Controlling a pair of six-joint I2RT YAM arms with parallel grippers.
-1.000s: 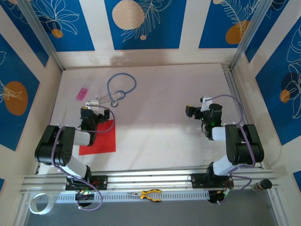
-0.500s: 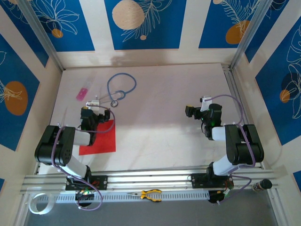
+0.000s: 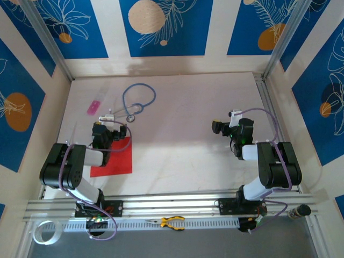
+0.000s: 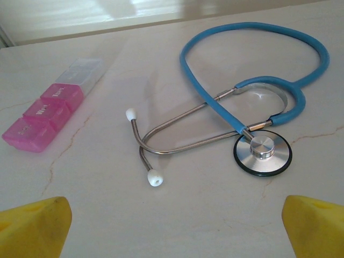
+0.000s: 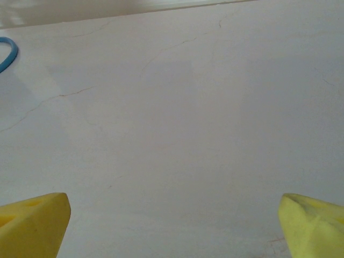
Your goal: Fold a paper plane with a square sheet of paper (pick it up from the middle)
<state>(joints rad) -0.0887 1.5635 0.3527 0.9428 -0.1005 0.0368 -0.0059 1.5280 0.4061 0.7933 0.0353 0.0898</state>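
Just behind left jaws lies the red sheet (image 3: 117, 157).

Top view, lower left of frame: left gripper (image 3: 104, 127), over far edge of square sheet of paper (image 3: 115, 159), sits perhaps a touch higher in frame than one second ago. Shift too slight to confirm. No other change visible.

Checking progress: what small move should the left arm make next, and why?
Probably draw the open left claw back and down toward the middle of the square sheet of paper; it lies flat, unfolded, and the claw faces the stethoscope instead.
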